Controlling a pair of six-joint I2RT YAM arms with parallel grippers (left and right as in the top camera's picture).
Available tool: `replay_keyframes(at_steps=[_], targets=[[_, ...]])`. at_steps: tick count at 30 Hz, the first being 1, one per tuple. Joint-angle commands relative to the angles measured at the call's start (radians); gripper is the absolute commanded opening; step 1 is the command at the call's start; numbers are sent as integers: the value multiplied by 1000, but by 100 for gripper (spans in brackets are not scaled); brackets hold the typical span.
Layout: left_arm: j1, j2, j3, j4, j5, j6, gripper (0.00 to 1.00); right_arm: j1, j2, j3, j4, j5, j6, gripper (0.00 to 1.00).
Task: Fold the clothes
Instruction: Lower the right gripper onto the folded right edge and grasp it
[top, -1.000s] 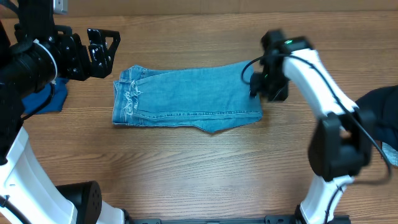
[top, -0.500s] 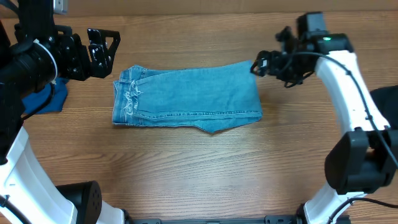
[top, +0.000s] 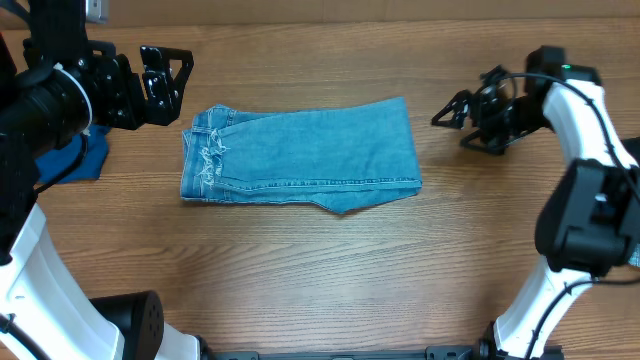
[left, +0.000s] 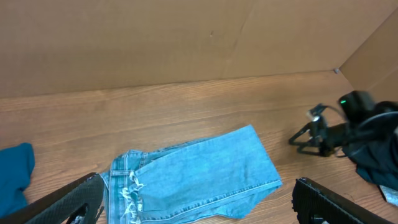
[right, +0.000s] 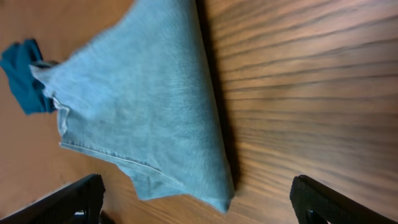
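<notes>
No writing, label, brand mark or number can be read in any view. The pale frayed patch on the jeans (top: 207, 160) near the waistband looks like worn threads rather than lettering, though it is too small to be sure. A small green light (top: 563, 69) glows on the right arm (top: 590, 110), with no legible marking beside it.

The left arm (top: 50, 100) is reaching in from the upper left of the overhead frame, its left gripper (top: 180, 75) pointing right with the jaws standing wide apart. The right arm (top: 585, 120) is rising along the right edge, bending inward, and the right gripper (top: 450, 128) is pointing left, spread wide.
</notes>
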Motion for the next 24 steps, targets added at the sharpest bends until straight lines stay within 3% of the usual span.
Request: replay_keyframes(at_steps=[1, 19, 24], targets=[[-3, 4, -4, -1, 16, 12, 100, 43, 37, -18, 29, -51, -33, 100], [-3, 4, -4, -1, 16, 12, 100, 172, 192, -45, 129, -110, -18, 100], [-3, 4, -4, -1, 16, 12, 100, 224, 196, -45, 151, -115, 5, 95]])
